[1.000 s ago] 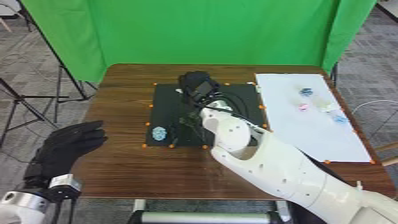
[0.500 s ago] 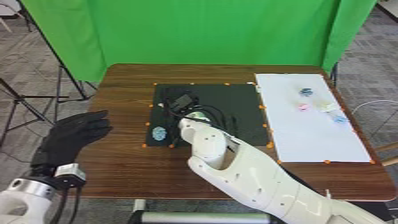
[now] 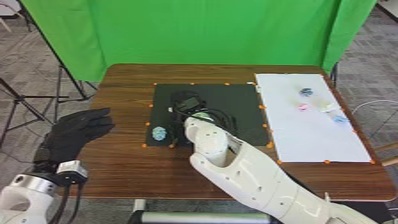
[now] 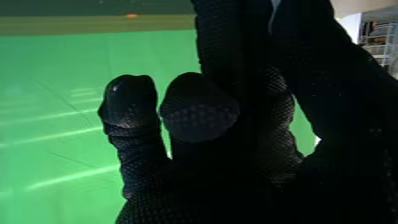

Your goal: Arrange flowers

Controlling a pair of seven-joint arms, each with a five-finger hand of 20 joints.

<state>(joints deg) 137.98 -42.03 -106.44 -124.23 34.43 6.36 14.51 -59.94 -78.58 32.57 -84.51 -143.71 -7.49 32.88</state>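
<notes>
Well, the right robot hand (image 3: pixel 185 98) is over the dark mat (image 3: pixel 242 95), palm and grip turned from the head camera; I can't tell how far open it is or whether it has hold of a stem. Just beside it, towards the robot, a pale blue flower (image 3: pixel 159 133) lies on the same mat. Farther right, on the white sheet (image 3: pixel 313 142), are a dark blue flower (image 3: pixel 306 92), a pink flower (image 3: pixel 303 107), a pale yellow flower (image 3: pixel 330 108) and a light blue flower (image 3: pixel 339 119). The left robot hand (image 3: pixel 80 127), relaxed and holding nothing, is off to the tabletop's (image 3: pixel 124 172) left side.

I'd judge the arranging partway along: four blooms sit loosely grouped on the sheet, and the one on the mat probably still needs its place.

Compared with a second ago, the right robot hand has shifted left and nearer the robot; the flowers on the sheet haven't moved.
</notes>
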